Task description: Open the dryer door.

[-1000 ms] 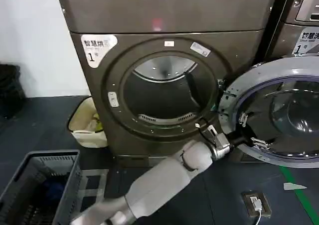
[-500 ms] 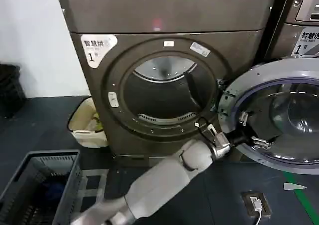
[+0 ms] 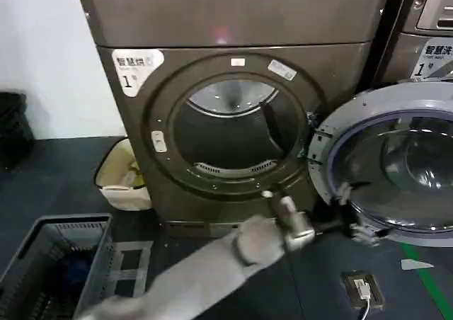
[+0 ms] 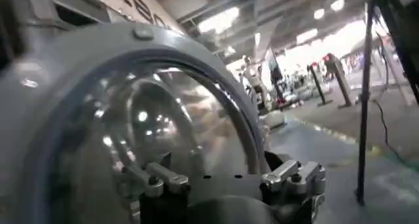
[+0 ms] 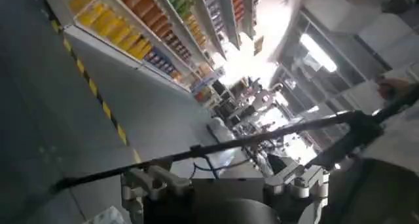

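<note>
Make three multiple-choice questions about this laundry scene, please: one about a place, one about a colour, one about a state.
1. Where is the left gripper?
A. inside the drum
B. at the lower inner edge of the dryer door
C. over the grey basket

2. What colour is the front of the dryer?
A. bronze-grey
B. bright red
C. white

3. What is the state of the dryer door?
A. shut
B. taken off
C. swung wide open to the robot's right

Answers:
1 B, the head view shows the left arm reaching to the door's lower inner rim.
2 A, its metal front is bronze-grey.
3 C, the round drum opening is uncovered and the door hangs beside it.
</note>
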### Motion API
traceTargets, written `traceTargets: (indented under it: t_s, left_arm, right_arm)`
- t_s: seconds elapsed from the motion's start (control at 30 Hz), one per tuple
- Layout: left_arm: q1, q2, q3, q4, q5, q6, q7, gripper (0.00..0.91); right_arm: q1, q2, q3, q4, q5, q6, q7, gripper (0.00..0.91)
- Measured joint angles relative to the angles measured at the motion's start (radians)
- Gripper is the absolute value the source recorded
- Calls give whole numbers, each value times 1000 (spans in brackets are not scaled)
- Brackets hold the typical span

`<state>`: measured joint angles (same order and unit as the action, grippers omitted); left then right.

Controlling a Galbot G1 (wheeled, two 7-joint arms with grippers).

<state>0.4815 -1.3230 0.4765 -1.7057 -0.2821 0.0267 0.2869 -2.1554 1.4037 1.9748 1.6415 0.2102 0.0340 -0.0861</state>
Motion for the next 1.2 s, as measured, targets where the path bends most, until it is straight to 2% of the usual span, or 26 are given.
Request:
traceTargets:
  t_s: [0.1, 0.33, 0.47, 0.6, 0.7, 0.93, 1.2]
  left_arm:
    - [21, 101, -12, -71, -12, -1, 6, 907]
    - [111, 336, -64, -206, -55, -11, 17, 907]
    - [181, 452, -131, -260, -68, -3, 20, 907]
    - [268, 552, -235, -296, -104, 33, 66, 907]
    - [347, 624, -335, -300, -145, 61, 112, 907]
    - [556, 758, -593, -257, -160, 109, 129, 907]
    - [787, 833, -883, -213, -344, 272, 31, 907]
  right_arm:
    - [4, 6, 2, 11, 0, -28, 0, 907]
    - [25, 20, 3, 46, -4, -28, -16, 907]
    - [34, 25, 3, 60, -2, -29, -24, 907]
    - [40, 26, 4, 71, 1, -29, -30, 907]
    - [44, 21, 6, 71, 2, -29, -36, 907]
    - [66, -4, 1, 72, 0, -32, -42, 907]
    - [92, -16, -21, 54, -19, -31, -47, 907]
